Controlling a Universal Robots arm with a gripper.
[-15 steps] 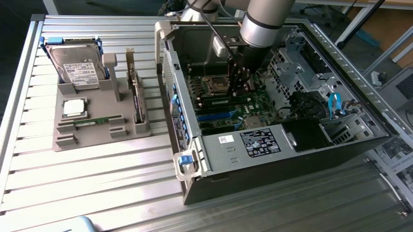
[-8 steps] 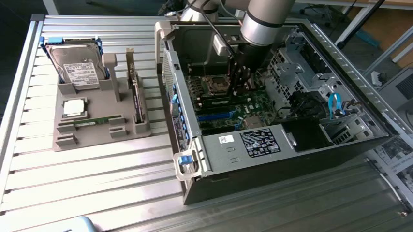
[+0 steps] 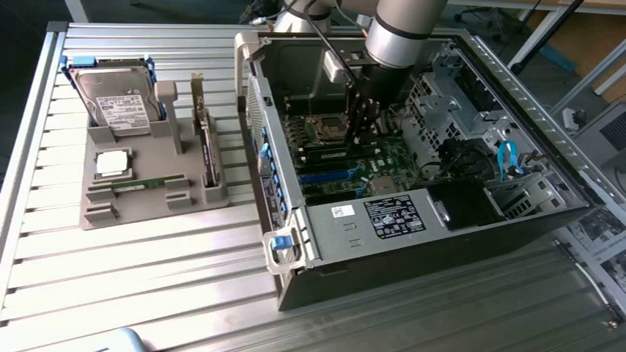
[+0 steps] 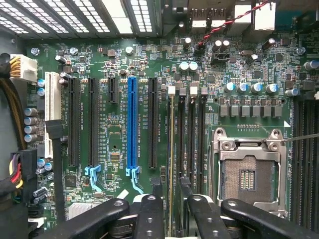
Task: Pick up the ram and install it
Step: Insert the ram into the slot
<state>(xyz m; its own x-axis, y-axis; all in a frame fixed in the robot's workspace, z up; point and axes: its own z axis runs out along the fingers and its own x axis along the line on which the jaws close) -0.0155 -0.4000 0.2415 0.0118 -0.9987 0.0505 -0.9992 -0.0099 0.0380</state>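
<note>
The ram [image 4: 172, 149] is seen edge-on as a thin green-gold stick, lined up along the first of the memory slots on the motherboard [image 4: 114, 134], beside the long black and blue expansion slots. My gripper [image 4: 172, 201] straddles its near end. One dark fingertip [image 4: 155, 191] stands on either side with a small gap to the stick, so the jaws are open. Whether the stick is fully seated in the slot I cannot tell. In the exterior view my gripper [image 3: 367, 132] reaches down into the open computer case [image 3: 293, 235], over the board.
The bare processor socket [image 4: 247, 174] lies beside the memory slots. Cable bundles [image 4: 15, 174] run along the board's edge. Outside the case, a grey fixture [image 3: 146, 202] holds a hard drive [image 3: 117, 103], a silver chip [image 3: 113, 163] and a long board on edge [image 3: 205, 147].
</note>
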